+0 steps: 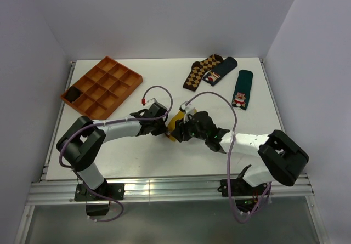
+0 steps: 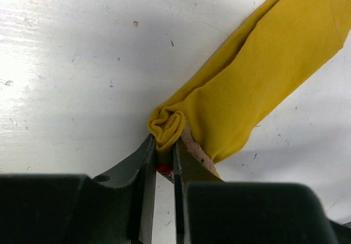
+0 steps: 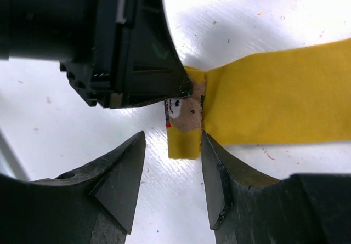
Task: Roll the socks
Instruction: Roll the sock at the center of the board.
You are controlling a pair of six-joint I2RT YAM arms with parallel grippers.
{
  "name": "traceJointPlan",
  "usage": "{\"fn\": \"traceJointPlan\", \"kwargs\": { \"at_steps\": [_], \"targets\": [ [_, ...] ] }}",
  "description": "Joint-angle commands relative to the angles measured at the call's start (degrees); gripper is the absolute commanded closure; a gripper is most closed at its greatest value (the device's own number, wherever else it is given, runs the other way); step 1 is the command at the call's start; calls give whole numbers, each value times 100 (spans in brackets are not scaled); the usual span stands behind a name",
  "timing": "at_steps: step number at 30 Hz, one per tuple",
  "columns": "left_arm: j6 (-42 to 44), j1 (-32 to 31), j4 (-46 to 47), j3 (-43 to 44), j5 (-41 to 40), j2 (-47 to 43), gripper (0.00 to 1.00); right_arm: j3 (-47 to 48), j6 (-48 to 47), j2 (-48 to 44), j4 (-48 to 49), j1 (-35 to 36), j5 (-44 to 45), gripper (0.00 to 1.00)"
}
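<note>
- The mustard-yellow sock (image 1: 176, 124) lies on the white table (image 1: 164, 159) near its middle, between the two grippers.
- The only marking seen on it is a small figure (image 3: 184, 112) near the toe: a tan bear-like face with white eyes and a red edge. No lettering can be read.
- In the top view its long axis runs from about 7 o'clock up toward 1 o'clock. In the left wrist view the sock (image 2: 258, 74) stretches flat from the picture's middle toward 2 o'clock, its near end curled into a small tight roll.
- In the right wrist view the sock (image 3: 285, 96) runs out toward 3 o'clock, with the toe end folded down toward 6 o'clock.
- The left gripper (image 2: 164, 155) is nearly closed, its jaws pinching the rolled end.
- The right gripper (image 3: 173, 140) stands about half open and grips nothing. The folded toe hangs between its fingers, clear of the left one.
- An orange tray (image 1: 104, 85) sits at 10 o'clock. An argyle sock (image 1: 200, 71) and dark green socks (image 1: 242, 89) lie at 1 o'clock.
</note>
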Motion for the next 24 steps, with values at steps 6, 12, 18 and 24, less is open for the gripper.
{"fn": "traceJointPlan", "kwargs": {
  "at_steps": [6, 12, 18, 24],
  "targets": [
    [274, -51, -525, 229, -8, 160, 84, -104, -1140, 282, 752, 924, 1548, 47],
    [292, -42, -499, 229, 62, 186, 84, 89, -1386, 642, 691, 1258, 2032, 47],
    [300, -51, -482, 229, 115, 160, 84, 230, -1430, 1178, 664, 1496, 2409, 49],
    [292, -51, -429, 203, 246, 133, 84, 406, -1465, 1574, 550, 1663, 2726, 57]
  ]
}}
